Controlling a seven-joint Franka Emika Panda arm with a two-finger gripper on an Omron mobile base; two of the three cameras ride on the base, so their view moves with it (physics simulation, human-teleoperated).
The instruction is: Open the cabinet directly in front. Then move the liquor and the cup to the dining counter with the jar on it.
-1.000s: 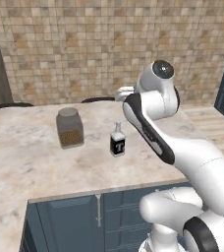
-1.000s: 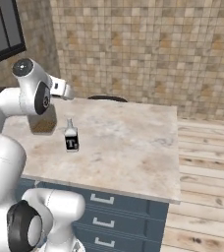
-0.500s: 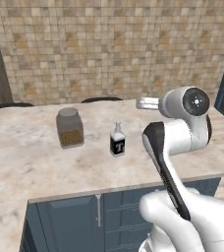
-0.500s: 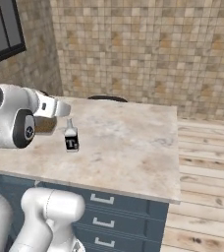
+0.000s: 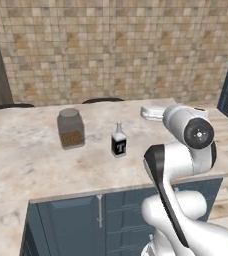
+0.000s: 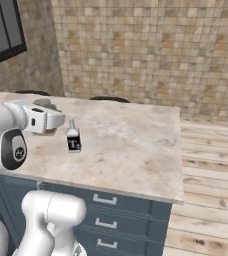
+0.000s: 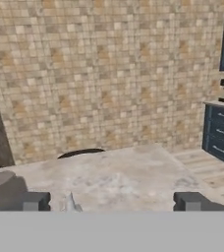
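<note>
My gripper (image 7: pixel 111 202) is gaping wide and holding nothing. The liquor (image 5: pixel 118 141) is standing centre frame on the dining counter (image 5: pixel 31 165), its cap (image 7: pixel 69 202) showing between my 2 fingertips, the jar (image 5: pixel 70 128) just left.

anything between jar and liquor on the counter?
Nothing. In the left base view the jar and the liquor stand apart, with only bare counter between them.

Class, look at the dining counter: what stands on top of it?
On the dining counter stand the jar and, apart to its right, the liquor. In the right base view the arm's white body covers most of the jar. No cup stands there.
</note>
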